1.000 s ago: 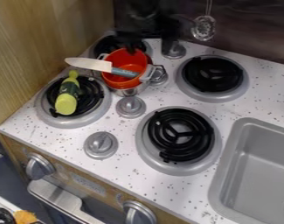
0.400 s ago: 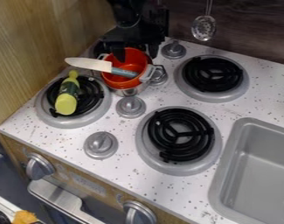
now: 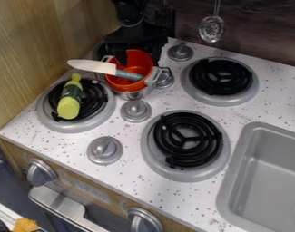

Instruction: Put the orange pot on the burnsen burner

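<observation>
- orange inside, the pot [image 3: 121, 84] stands at the upper left of the stove top [image 3: 132, 141], behind the burner [image 3: 101, 108] under the yellow-green bottle [image 3: 69, 105].
- we see the knife [image 3: 92, 66] lying across the pot's rim.
- over the pot's far side we find the black gripper [image 3: 139, 56], open, its fingers [image 3: 121, 56] well apart and shut on nothing; we cannot tell whether they touch the pot.

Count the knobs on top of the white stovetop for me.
4: a knob farthest back, one beside the orange pot, one just in front of it, one nearest the front. The pot could hide more.
</observation>
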Motion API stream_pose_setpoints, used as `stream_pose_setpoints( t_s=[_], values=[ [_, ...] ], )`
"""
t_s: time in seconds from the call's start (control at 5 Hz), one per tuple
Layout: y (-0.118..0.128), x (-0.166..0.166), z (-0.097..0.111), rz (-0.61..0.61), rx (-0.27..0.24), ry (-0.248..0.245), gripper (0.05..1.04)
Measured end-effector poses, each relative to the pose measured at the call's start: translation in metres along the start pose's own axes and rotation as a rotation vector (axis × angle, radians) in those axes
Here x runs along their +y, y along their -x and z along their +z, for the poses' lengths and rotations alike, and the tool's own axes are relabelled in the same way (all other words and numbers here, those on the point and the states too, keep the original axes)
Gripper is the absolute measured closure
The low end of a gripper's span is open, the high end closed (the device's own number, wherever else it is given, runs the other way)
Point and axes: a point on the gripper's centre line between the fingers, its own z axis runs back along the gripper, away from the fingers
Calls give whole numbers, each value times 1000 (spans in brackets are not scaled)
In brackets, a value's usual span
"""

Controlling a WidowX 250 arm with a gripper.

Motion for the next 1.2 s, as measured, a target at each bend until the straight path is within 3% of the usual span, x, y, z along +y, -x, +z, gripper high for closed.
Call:
stream_pose_setpoints(
  t_s=[0.4, 0.6, 1.0, 1.2],
  values=[
    [-4, 2, -10, 22, 49, -56, 84],
    [-3, -2, -15, 28, 80, -60, 84],
    [1, -4, -25, 60, 91, -65, 85],
    [9, -10, -24, 88, 98, -109, 85]
  ],
)
